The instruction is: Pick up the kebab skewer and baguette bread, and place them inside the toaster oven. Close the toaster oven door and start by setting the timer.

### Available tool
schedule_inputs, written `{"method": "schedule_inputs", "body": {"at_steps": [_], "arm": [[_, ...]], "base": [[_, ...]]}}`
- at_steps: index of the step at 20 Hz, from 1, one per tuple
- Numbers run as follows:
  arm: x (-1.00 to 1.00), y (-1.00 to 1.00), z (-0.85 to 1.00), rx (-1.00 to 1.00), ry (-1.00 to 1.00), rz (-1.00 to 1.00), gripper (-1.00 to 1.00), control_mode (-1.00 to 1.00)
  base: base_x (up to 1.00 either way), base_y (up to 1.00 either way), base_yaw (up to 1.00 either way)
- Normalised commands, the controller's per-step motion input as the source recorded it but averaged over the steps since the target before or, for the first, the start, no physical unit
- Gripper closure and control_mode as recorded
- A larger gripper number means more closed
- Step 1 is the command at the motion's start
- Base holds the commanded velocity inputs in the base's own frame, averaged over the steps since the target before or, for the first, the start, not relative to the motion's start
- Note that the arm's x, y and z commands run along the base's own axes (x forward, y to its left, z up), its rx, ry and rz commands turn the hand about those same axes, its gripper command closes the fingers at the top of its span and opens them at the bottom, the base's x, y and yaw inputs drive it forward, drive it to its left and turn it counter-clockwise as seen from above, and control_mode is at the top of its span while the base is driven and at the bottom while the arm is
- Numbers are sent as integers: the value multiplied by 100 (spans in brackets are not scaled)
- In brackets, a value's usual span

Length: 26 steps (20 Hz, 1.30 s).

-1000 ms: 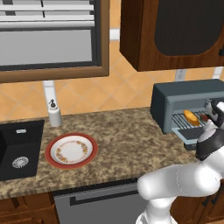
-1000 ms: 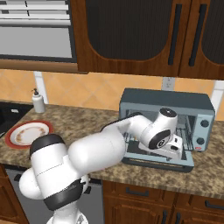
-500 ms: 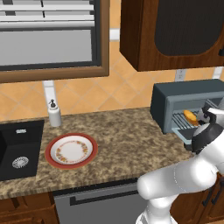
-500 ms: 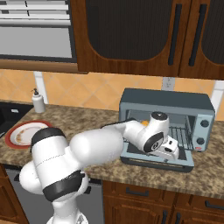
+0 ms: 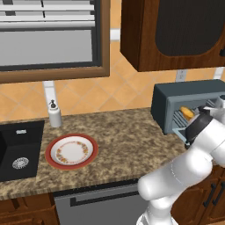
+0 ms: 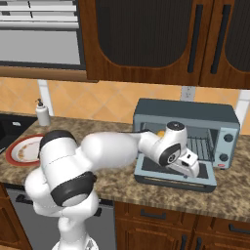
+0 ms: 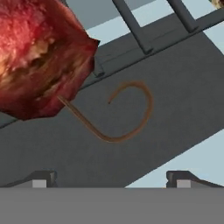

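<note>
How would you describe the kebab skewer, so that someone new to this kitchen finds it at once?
Look at the grey-blue toaster oven on the right end of the counter, its door folded down. The kebab skewer lies inside by the wire rack: dark red meat chunks on a thin stick with a curled end, unlike the golden baguette bread.

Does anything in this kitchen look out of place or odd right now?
Nothing looks spilled or broken. The kebab skewer lies just in front of the open tool, its curled end over the grey toaster oven, whose door hangs open.
</note>
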Motion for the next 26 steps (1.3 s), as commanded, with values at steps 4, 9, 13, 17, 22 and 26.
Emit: {"method": "schedule_inputs", "body": {"at_steps": [4,9,13,17,22,26], "arm": [[23,-5,0,0,0,-12,-100,-100],[24,0,0,0,0,-13,-100,-100],[19,0,0,0,0,-15,-100,-100],[17,0,0,0,-3,-15,-100,-100],[28,0,-2,0,-7,-15,-100,-100],[21,1,-8,0,-9,-14,-100,-100]], "base": [[0,0,0],[0,0,0],[0,0,0],[0,0,0],[0,0,0],[0,0,0]]}}
